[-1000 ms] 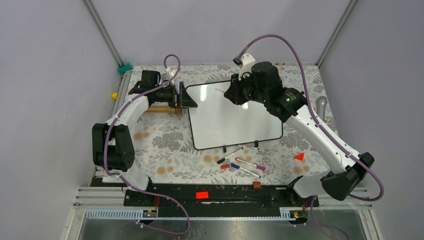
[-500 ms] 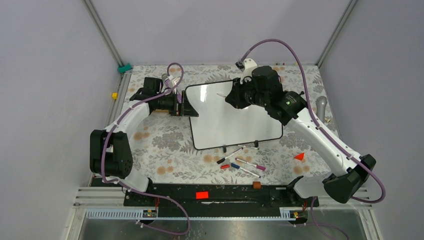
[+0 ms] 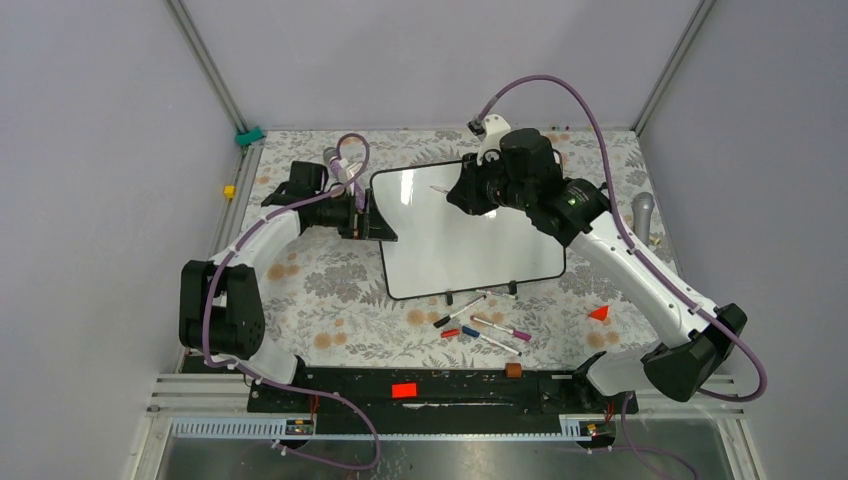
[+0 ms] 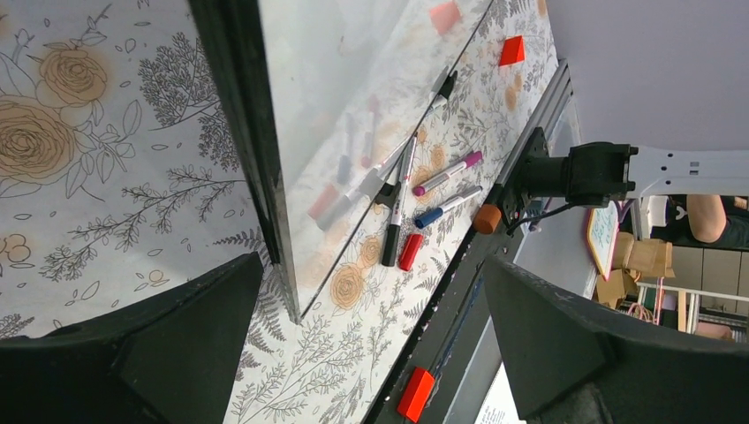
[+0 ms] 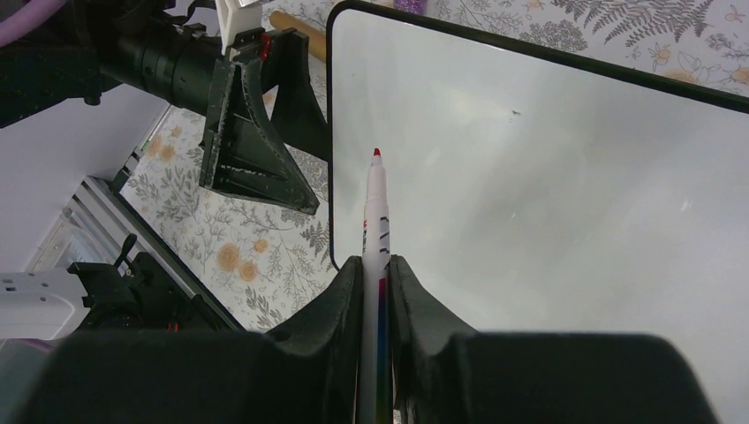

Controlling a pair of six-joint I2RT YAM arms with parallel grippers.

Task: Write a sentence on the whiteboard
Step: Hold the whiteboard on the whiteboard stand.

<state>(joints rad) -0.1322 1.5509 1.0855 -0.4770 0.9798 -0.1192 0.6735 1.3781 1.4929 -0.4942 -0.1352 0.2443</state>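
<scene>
At the middle of the top view lies our blank whiteboard [image 3: 470, 240]. Our right gripper [image 5: 376, 265] clamps a red-tipped marker [image 5: 377, 203] near the board's upper left, ready to write. Our left gripper [image 3: 375, 215] gapes wide around its left rim, probably to steady it.

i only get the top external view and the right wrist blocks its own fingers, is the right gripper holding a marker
Observer: Yes. The right gripper is shut on a white marker with a red tip, uncapped and pointing over the glossy white whiteboard with a thin black rim.
Operator: any letters on it yet
Observer: None in the right wrist view. The surface around the tip is blank apart from a tiny dark speck.
Operator: is the left gripper clamping the board
Observer: No. The left wrist view shows the left gripper open wide, straddling the board's edge without closing on it.
</scene>
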